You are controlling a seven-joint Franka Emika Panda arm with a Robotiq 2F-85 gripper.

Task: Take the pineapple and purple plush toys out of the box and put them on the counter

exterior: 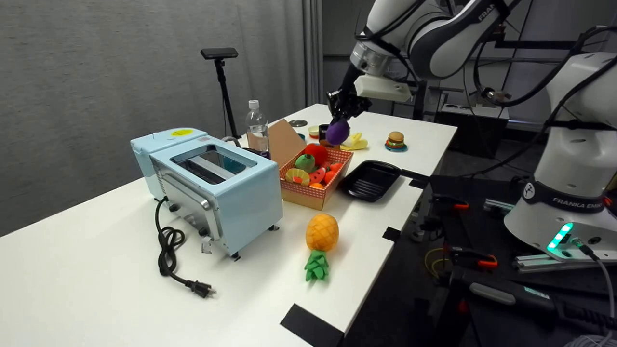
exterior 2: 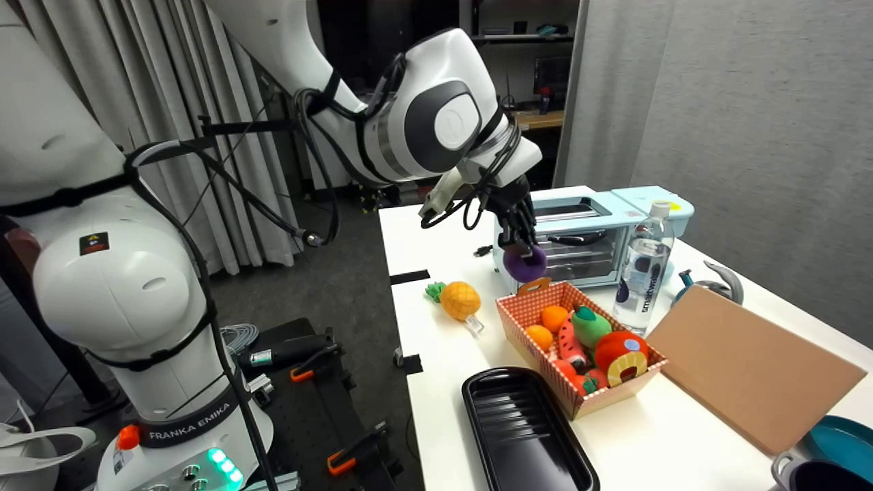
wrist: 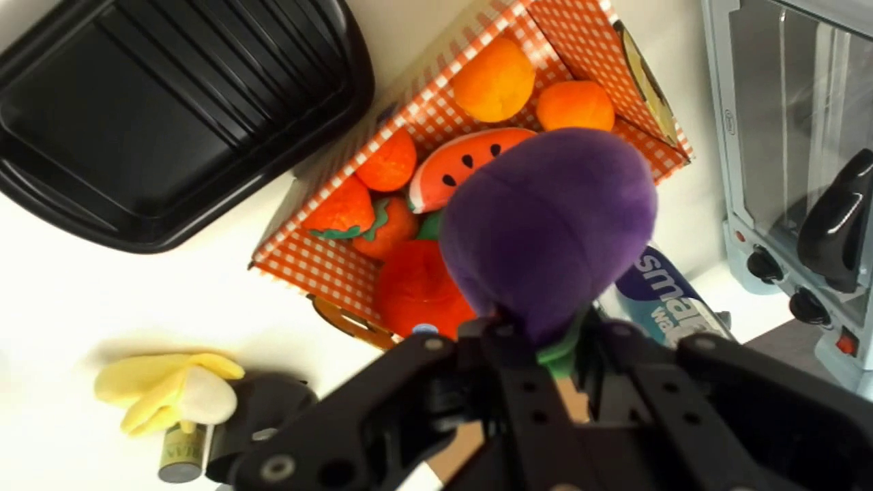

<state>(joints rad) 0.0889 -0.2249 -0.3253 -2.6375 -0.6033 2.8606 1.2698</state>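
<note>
The purple plush toy (exterior: 338, 132) hangs from my gripper (exterior: 340, 117), above the box; it shows in the other views too (exterior 2: 524, 264) (wrist: 545, 211). In the wrist view my fingers (wrist: 545, 334) are shut on its green-stemmed end, and it hides part of the box. The pineapple plush (exterior: 322, 233) lies on its side on the white counter (exterior: 120, 274), its green leaves toward the front; it also shows in an exterior view (exterior 2: 460, 301) and is out of the wrist view. The red-checked box (exterior: 300, 195) stands open with several plush fruits inside (exterior 2: 592, 327).
A black tray (exterior: 370, 180) lies beside the box. A light-blue toaster oven (exterior: 250, 207) and a water bottle (exterior 2: 643, 266) stand near it. A brown lid (exterior 2: 750, 368) leans at the box's back. A banana toy (wrist: 170, 395) and a burger toy (exterior: 395, 140) lie farther along.
</note>
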